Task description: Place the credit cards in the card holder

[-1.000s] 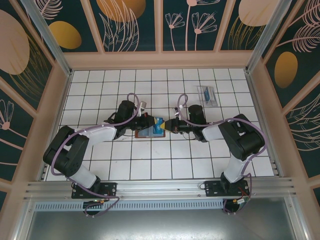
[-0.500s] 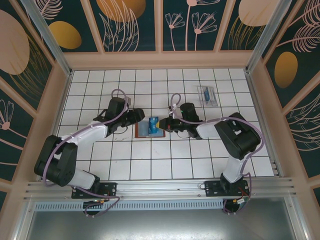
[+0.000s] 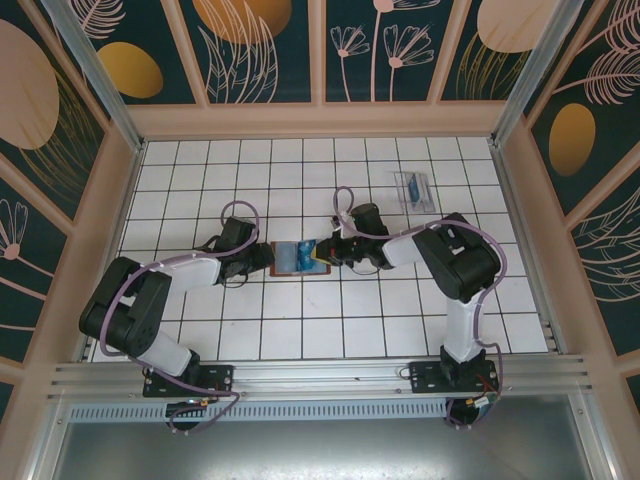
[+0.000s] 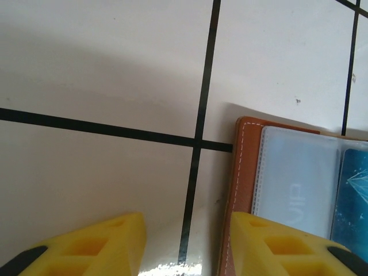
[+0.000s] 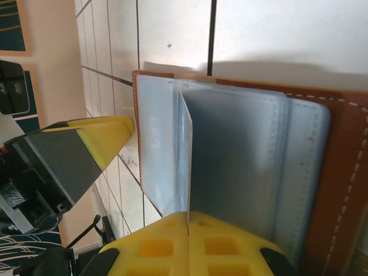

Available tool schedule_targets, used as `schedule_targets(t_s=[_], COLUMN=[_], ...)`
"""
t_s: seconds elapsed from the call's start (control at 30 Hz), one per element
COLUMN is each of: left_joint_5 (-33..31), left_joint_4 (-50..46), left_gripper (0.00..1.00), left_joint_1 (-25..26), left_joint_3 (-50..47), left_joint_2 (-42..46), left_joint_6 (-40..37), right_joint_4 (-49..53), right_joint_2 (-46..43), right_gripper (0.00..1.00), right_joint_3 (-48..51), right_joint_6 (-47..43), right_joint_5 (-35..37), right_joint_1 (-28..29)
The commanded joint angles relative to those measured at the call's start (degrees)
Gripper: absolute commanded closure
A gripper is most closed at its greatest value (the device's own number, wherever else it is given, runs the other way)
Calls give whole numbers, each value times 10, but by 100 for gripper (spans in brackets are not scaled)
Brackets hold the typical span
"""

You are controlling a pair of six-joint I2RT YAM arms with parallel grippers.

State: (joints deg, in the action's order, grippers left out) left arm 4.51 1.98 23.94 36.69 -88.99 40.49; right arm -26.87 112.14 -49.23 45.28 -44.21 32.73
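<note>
The card holder [image 3: 293, 258] lies open on the white tiles, brown leather with blue-grey sleeves [image 5: 241, 155]. My right gripper [image 3: 326, 252] is shut on a blue credit card [image 3: 316, 250] at the holder's right half. From the right wrist the card [image 5: 187, 144] is edge-on, standing among the sleeves, pinched at my right gripper [image 5: 188, 221]. My left gripper [image 3: 262, 262] is open at the holder's left edge. In the left wrist view one finger of the left gripper [image 4: 187, 247] overlaps the leather edge [image 4: 244, 167]; the other is over bare tile.
More cards [image 3: 415, 190] lie at the back right of the tiled floor. Patterned walls ring the floor on three sides [image 3: 320, 120]. A metal rail [image 3: 320, 378] runs along the near edge by the arm bases.
My left gripper has opened and come down by the holder's left edge. My right gripper has moved left with the card, farther over the holder.
</note>
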Motion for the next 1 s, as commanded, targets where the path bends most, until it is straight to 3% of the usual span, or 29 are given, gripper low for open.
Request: schedule_targets(t_s=[0.0, 0.3, 0.97], left_joint_5=[2, 39, 68], left_joint_4=[19, 43, 44], left_gripper=[56, 70, 79], left_joint_1=[3, 3, 3], left_joint_3=[-6, -3, 12], left_joint_2=[-27, -51, -71], left_joint_6=[-10, -8, -1], right_joint_4=[24, 51, 86], right_joint_2=[17, 37, 57], right_gripper=[100, 100, 100], right_joint_3=[-14, -40, -61], right_joint_6=[-14, -27, -64], right_joint_5=[-23, -36, -21], right_joint_1=[-2, -1, 11])
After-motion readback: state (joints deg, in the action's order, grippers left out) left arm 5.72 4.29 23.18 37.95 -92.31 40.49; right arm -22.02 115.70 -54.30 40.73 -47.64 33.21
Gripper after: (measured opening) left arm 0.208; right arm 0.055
